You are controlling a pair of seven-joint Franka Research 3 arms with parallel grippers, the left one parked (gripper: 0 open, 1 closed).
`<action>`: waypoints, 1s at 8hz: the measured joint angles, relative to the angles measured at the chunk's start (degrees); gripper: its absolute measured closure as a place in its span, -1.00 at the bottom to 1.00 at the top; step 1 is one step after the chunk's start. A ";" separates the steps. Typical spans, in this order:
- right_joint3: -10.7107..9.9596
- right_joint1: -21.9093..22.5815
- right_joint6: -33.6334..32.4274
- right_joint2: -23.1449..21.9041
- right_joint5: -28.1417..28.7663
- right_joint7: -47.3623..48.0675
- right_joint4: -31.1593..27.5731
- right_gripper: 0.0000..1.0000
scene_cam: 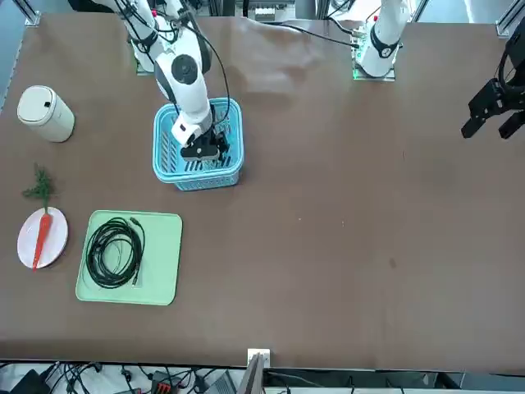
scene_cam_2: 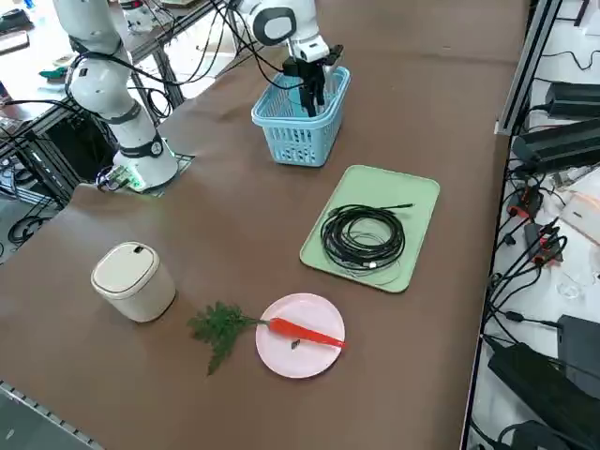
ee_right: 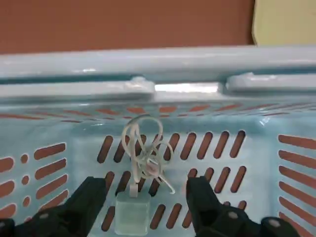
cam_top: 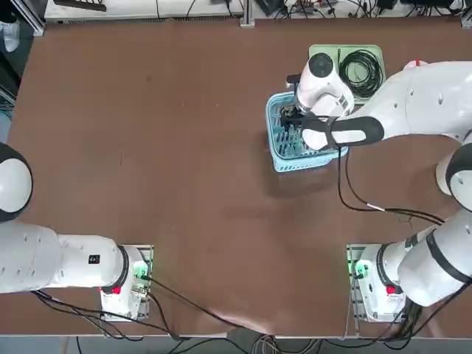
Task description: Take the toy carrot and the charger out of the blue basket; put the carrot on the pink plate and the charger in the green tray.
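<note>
My right gripper (ee_right: 143,195) hangs inside the blue basket (scene_cam: 166,160), its fingers (ee_right: 84,197) spread wide and grasping nothing. Between them, on the basket's slotted floor, lies the charger (ee_right: 132,213), a small white block with its thin cable looped in a loose tangle toward the basket's wall. In the front view, the basket stands on the brown worktop (scene_cam: 344,205) near my base-side edge. The toy carrot (scene_cam_2: 307,333) lies across the pink plate (scene_cam_2: 281,358), its green leaves spilling over the rim onto the worktop. Beside the plate, the green tray (scene_cam_2: 417,202) carries a black coiled cable (scene_cam_2: 363,237). A cream lidded container (scene_cam_2: 131,279) stands near the plate.
</note>
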 joint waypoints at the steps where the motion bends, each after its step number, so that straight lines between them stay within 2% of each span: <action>1: 0.00 0.00 0.00 0.00 -0.01 0.00 0.29 -1.00; 8: -0.23 -0.40 0.01 0.84 -0.45 -0.52 1.85 -1.00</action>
